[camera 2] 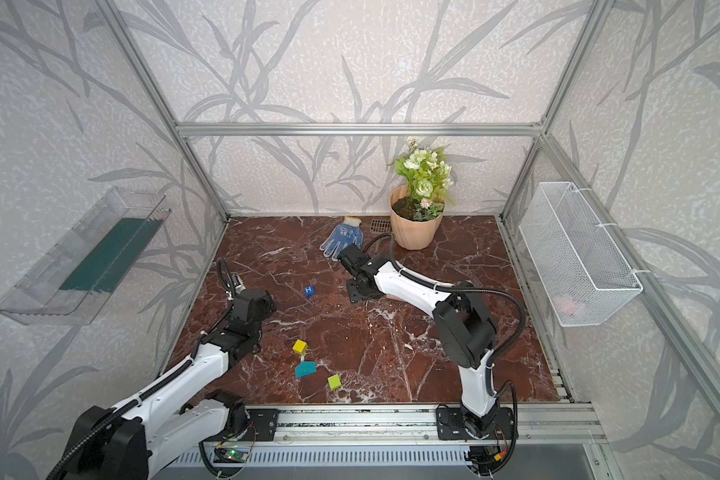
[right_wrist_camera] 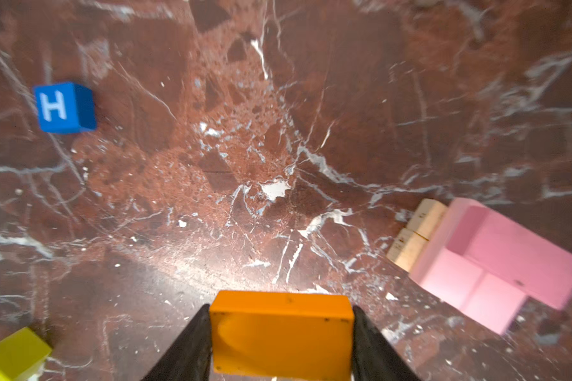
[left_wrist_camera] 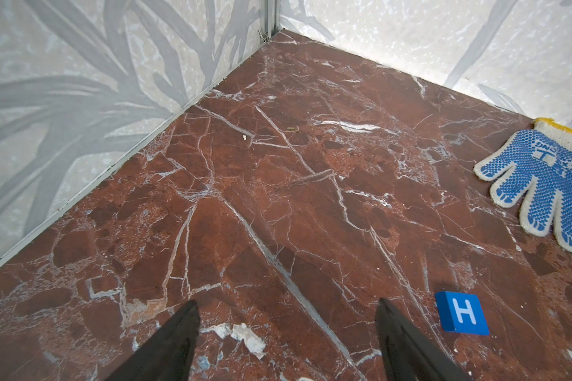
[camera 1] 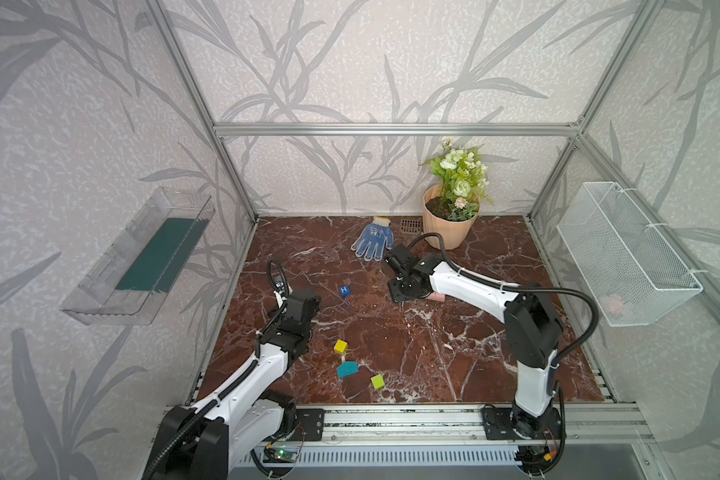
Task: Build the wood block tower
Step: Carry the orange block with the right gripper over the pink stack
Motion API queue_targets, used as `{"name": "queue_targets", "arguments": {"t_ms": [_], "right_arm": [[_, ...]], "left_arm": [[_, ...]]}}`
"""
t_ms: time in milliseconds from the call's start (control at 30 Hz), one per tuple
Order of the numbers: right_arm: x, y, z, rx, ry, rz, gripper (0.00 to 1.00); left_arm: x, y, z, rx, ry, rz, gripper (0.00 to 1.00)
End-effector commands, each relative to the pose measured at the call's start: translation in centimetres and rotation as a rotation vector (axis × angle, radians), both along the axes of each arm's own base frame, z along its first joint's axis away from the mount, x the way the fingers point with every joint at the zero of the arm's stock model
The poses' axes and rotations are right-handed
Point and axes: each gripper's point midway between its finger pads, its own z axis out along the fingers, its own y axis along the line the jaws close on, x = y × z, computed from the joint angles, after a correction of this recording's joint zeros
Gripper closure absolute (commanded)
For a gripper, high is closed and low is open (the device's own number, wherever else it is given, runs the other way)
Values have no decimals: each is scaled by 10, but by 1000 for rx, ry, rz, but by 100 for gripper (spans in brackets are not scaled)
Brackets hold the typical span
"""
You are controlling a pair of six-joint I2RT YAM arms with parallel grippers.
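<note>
My right gripper (right_wrist_camera: 281,310) is shut on an orange block (right_wrist_camera: 281,336) and holds it above the marble floor. Off to one side in the right wrist view stands the tower: pink blocks (right_wrist_camera: 496,264) on a tan base (right_wrist_camera: 416,231). In a top view only a pink sliver (camera 1: 437,296) of it shows under the right arm. The blue "H" cube (camera 1: 344,290) (left_wrist_camera: 461,312) (right_wrist_camera: 63,107) lies between the arms. Yellow cube (camera 1: 340,346), teal piece (camera 1: 347,369) and lime cube (camera 1: 377,381) lie near the front. My left gripper (left_wrist_camera: 287,302) is open and empty, beside the "H" cube.
A blue-dotted glove (camera 1: 373,239), a small grate (camera 1: 411,225) and a peach flowerpot (camera 1: 449,226) sit along the back wall. A wire basket (camera 1: 624,257) hangs on the right wall, a clear tray (camera 1: 142,257) on the left wall.
</note>
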Motion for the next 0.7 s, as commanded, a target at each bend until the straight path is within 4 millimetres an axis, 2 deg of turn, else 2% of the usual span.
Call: {"name": "queue_targets", "arguments": {"t_ms": [0,67,100,300,467,667], "right_arm": [[2,-20,30,23,-105,-116,63],[-2,-34,36,17,-138,-167,63],[-3,-41,46,31,-169,-194,62],[-9,-82,52,44,-263,-349,58],[-12,-99,50,60,-258,-407,58],[-8,-110,37,21,-242,-467,60]], "left_arm": [[0,3,7,1,-19,17,17],[-1,3,6,-2,-21,15,17],[-1,3,7,-4,-23,14,17],[-3,2,7,-8,-29,11,17],[-2,2,7,-9,-29,10,17],[-2,2,7,-8,-27,11,17]]}}
